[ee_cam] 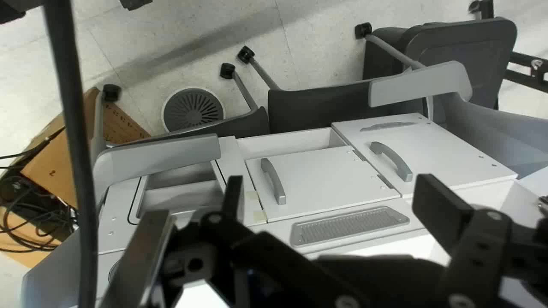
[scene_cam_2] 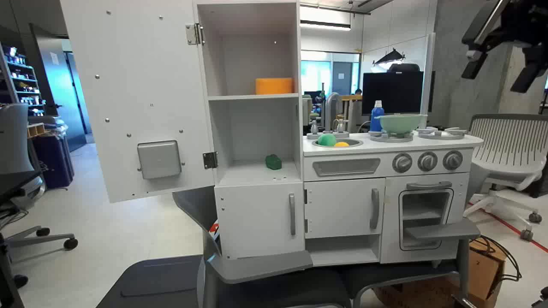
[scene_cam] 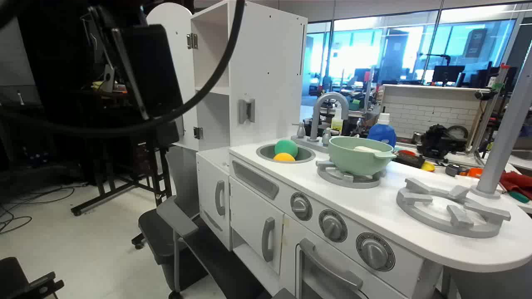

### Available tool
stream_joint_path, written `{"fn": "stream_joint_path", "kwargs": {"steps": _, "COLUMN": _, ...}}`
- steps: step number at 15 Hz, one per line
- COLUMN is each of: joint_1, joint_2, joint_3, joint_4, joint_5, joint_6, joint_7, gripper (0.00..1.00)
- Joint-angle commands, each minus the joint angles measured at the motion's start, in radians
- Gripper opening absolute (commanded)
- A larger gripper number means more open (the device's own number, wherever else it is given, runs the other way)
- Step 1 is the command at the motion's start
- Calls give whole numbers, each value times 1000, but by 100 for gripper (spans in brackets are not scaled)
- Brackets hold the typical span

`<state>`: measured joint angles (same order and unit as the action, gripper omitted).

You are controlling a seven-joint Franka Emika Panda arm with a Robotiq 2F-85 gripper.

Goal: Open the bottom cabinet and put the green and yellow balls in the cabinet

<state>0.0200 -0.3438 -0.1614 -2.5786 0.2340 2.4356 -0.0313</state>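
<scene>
Office chairs (scene_cam_2: 509, 145) stand beside and in front of a white toy kitchen (scene_cam_2: 391, 214) on a pale floor (scene_cam_2: 141, 231). Its sink (scene_cam: 266, 152) holds both balls: the green ball (scene_cam: 286, 147) and, just beside it, the yellow ball (scene_cam: 284, 157), its lower part hidden by the rim. Beneath the sink, one bottom cabinet (scene_cam_2: 338, 209) is closed, a grey handle (scene_cam_2: 374, 208) on its front; a second bottom cabinet (scene_cam_2: 254, 218), likewise closed, lies under the tall cupboard (scene_cam_2: 263, 132). I cannot tell which of the two the task means. High up in an exterior view, the gripper (scene_cam_2: 496, 78) hangs well apart from balls and cabinets, its fingers (ee_cam: 441, 207) spread wide. A grey faucet (scene_cam: 316, 120) rises behind the sink. Near it, a pale green bowl (scene_cam: 353, 160) rests on a burner (scene_cam: 326, 176), with a blue bottle (scene_cam: 381, 132) behind. The cupboard door (scene_cam_2: 137, 55) is swung open; inside, an orange object (scene_cam_2: 274, 86) sits above a dark green object (scene_cam_2: 273, 162).
</scene>
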Motion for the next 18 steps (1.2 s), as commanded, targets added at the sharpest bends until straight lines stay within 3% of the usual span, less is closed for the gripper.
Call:
{"fn": "stream_joint_path", "kwargs": {"steps": 1, "joint_1": -19, "joint_2": 1, "joint_3": 19, "joint_4": 1, "joint_5": 9, "joint_6": -3, "joint_7": -6, "gripper": 100}}
{"fn": "stream_joint_path", "kwargs": {"steps": 6, "joint_1": -14, "joint_2": 33, "joint_3": 20, "joint_4": 23, "joint_5": 11, "joint_6": -5, "joint_7": -8, "gripper": 100}}
{"fn": "stream_joint_path", "kwargs": {"steps": 12, "joint_1": 8, "joint_2": 374, "joint_3": 75, "joint_4": 247, "joint_5": 25, "joint_6": -17, "joint_7": 22, "gripper": 100}}
{"fn": "stream_joint_path", "kwargs": {"steps": 15, "joint_1": 6, "joint_2": 568, "joint_3": 118, "joint_4": 387, "joint_5": -43, "joint_6": -14, "joint_7": 119, "gripper": 100}}
{"fn": "stream_joint_path", "kwargs": {"steps": 18, "joint_1": 53, "joint_2": 732, "joint_3": 116, "joint_4": 505, "joint_5": -177, "joint_6": 12, "joint_7": 297, "gripper": 100}}
